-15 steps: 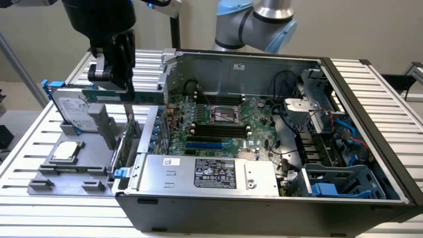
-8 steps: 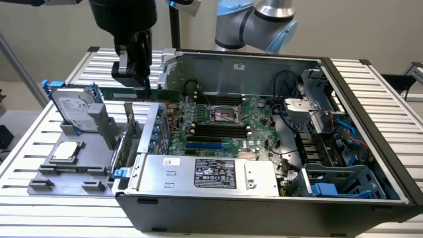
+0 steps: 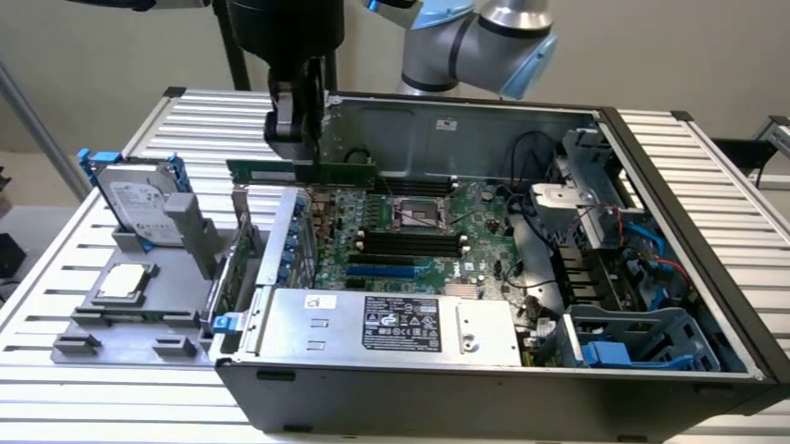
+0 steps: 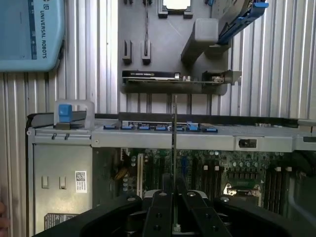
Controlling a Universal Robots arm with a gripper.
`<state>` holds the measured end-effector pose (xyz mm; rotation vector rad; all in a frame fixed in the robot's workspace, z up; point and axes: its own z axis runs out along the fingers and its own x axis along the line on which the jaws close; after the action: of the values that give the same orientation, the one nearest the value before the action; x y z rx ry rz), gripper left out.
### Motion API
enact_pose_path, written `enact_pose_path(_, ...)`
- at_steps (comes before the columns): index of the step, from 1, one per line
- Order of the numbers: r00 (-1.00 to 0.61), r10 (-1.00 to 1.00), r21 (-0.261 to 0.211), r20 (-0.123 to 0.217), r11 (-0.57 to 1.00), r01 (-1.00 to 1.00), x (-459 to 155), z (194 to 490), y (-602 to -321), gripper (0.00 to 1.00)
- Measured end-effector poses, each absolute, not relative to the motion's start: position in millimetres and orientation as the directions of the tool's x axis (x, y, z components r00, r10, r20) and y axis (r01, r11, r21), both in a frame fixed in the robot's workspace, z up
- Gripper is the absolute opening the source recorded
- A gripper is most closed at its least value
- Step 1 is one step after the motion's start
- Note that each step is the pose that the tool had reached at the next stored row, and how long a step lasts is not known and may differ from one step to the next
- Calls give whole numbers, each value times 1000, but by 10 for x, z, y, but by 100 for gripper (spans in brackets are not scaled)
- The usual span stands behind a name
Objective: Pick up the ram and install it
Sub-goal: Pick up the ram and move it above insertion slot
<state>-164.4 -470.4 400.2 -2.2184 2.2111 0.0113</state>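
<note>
The ram [image 3: 333, 172] is a narrow green stick hanging level above the far left corner of the open computer case [image 3: 691, 277]. My black gripper [image 3: 300, 153] comes down from above and is shut on the stick near its middle. In the wrist view the ram [image 4: 174, 148] appears edge-on as a thin line running out from between my fingers [image 4: 160, 212], with my gripper [image 4: 174, 219] shut on it. Below and towards the exterior view's right, the black memory slots [image 3: 408, 242] lie on the motherboard [image 3: 475, 217].
A grey fixture [image 3: 136, 314] at the exterior view's left holds a silver hard drive [image 3: 142, 199], a processor chip [image 3: 124, 280] and an upright green card [image 3: 244, 245]. The power supply [image 3: 383, 324] fills the case's near side. Cables and drive cages [image 3: 630, 338] crowd the right.
</note>
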Motion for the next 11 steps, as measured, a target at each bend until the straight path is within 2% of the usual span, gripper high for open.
enact_pose_path(11,3,-1000,-2,-12,-3,-1000,-1182,4001,-4594,14)
